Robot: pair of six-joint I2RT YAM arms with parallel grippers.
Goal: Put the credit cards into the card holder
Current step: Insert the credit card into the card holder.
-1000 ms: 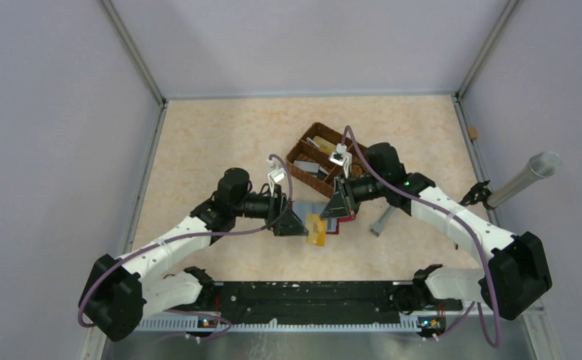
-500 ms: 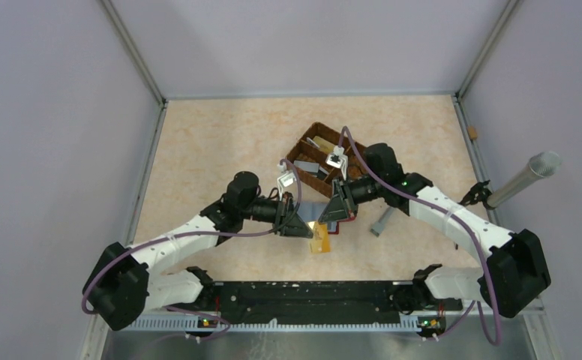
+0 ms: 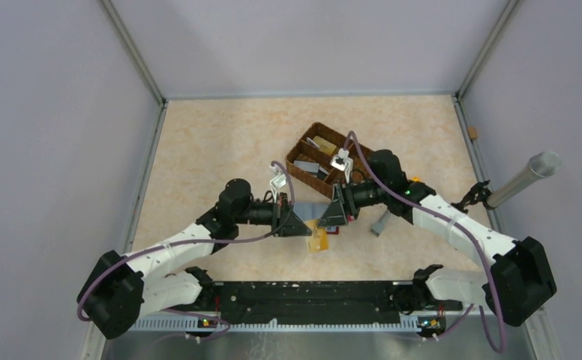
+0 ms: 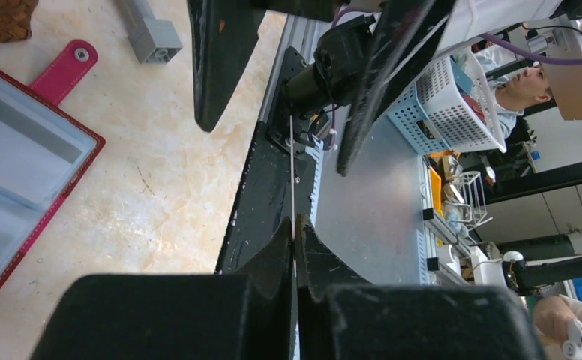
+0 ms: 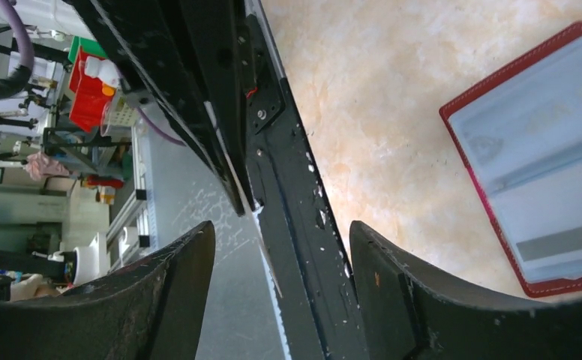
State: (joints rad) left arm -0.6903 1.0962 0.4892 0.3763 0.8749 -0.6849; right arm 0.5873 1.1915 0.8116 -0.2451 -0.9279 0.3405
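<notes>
A gold-tan credit card point(image 3: 318, 241) hangs well above the table, pinched at its upper edge by my shut left gripper point(image 3: 307, 229). In the left wrist view the card point(image 4: 292, 169) shows edge-on as a thin line between the closed fingertips of the left gripper point(image 4: 295, 223). My right gripper point(image 3: 322, 223) faces it from the right, open, its jaws on either side of the card's edge point(image 5: 267, 251) without touching. The dark red card holder point(image 5: 532, 161) lies open on the table under both grippers, clear pockets up, snap tab point(image 4: 69, 66) spread out.
A brown divided wicker basket point(image 3: 319, 152) with more cards stands just behind the grippers. A small grey block point(image 3: 382, 221) lies right of the holder. A metal tube point(image 3: 524, 177) leans at the right wall. The black base rail point(image 3: 310, 296) runs along the near edge.
The left gripper has moved right and shut on the gold-tan card. The right gripper, shut on that card before, has opened and let it go. The card now hangs slightly lower.
</notes>
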